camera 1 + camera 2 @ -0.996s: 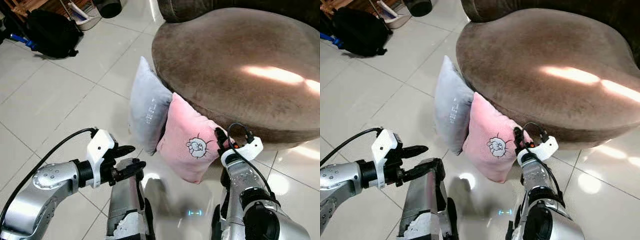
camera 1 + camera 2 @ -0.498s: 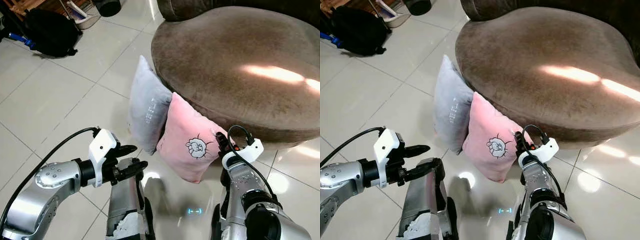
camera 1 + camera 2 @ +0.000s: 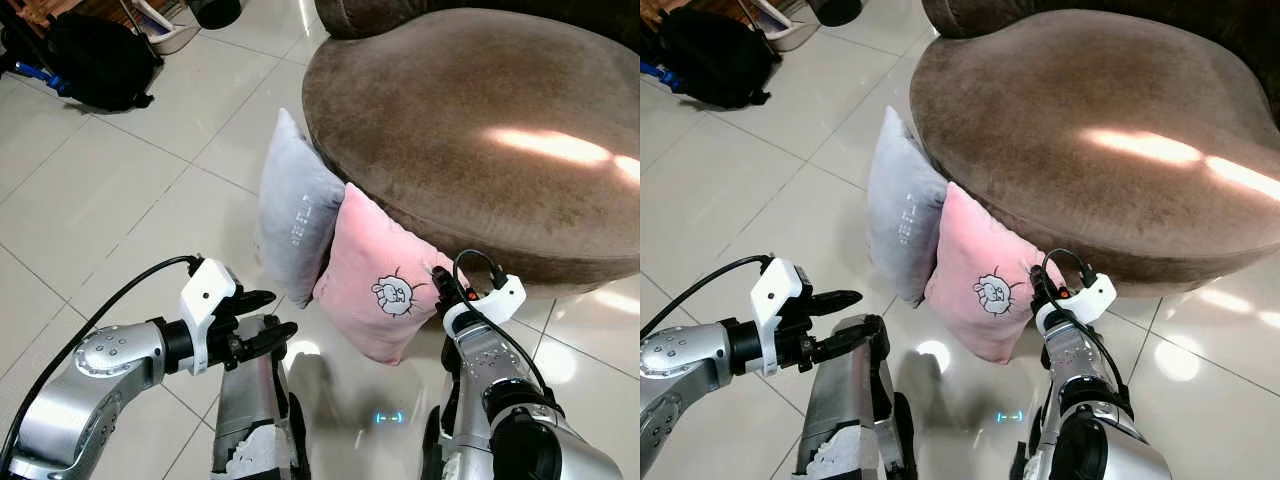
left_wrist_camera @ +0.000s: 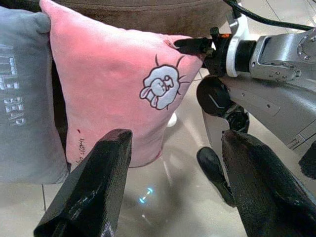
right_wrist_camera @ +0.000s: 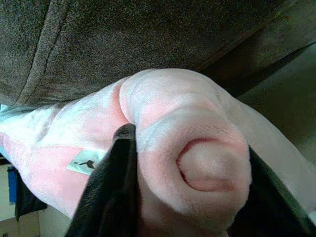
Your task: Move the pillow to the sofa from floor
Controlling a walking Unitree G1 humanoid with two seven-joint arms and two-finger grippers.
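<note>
A pink pillow (image 3: 378, 282) with a cartoon print stands on the floor, leaning on the brown sofa (image 3: 480, 120). A grey pillow (image 3: 295, 212) stands beside it on its left. My right gripper (image 3: 441, 282) is at the pink pillow's right corner, and in the right wrist view that corner (image 5: 197, 158) bulges between the two black fingers (image 5: 116, 187), pinched. My left gripper (image 3: 262, 316) is open, low over the floor, left of the pink pillow and a short way off it. In the left wrist view its fingers (image 4: 94, 187) frame the pink pillow (image 4: 118, 94).
A black bag (image 3: 100, 65) lies on the tiled floor at the far left, with a basket (image 3: 160, 18) behind it. My own legs (image 3: 250, 420) stand just below the pillows. Open tile floor (image 3: 90, 200) stretches to the left.
The left gripper has edged slightly right toward the pillows. The right gripper stays at the pink pillow's corner. The pillows have not moved.
</note>
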